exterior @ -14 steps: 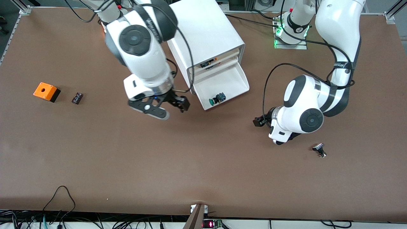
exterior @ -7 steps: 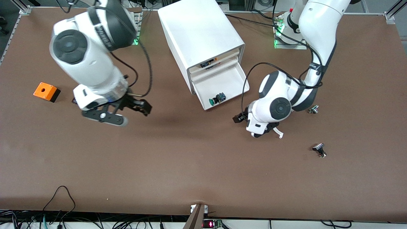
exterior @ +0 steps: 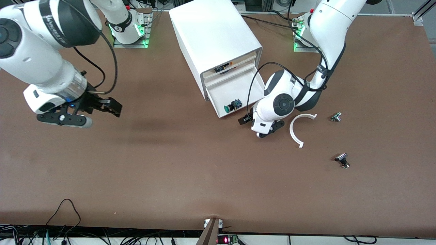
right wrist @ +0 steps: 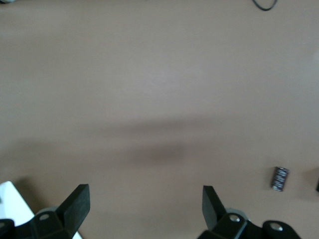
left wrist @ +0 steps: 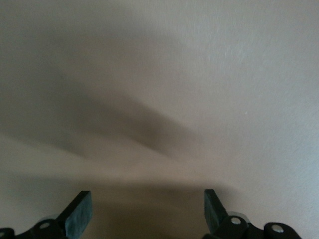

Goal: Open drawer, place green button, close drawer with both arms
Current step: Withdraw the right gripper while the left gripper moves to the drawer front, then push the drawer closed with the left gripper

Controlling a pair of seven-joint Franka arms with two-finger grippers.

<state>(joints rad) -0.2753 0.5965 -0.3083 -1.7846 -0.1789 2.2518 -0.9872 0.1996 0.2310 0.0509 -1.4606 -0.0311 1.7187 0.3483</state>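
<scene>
inside the pulled-out drawer the button now lies, the right gripper has swung away, fingers spread, and the left gripper, also spread, has come beside the drawer's front, likely to push it shut.

No legible text or labels.

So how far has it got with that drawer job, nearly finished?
Nearly. The drawer stands pulled out of the white cabinet, and the green button already lies in it near the front edge. The left gripper hangs open and empty beside the drawer's front, seemingly about to push. The right gripper is open and empty over bare table toward its own end. Left to do: shutting the drawer.
</scene>
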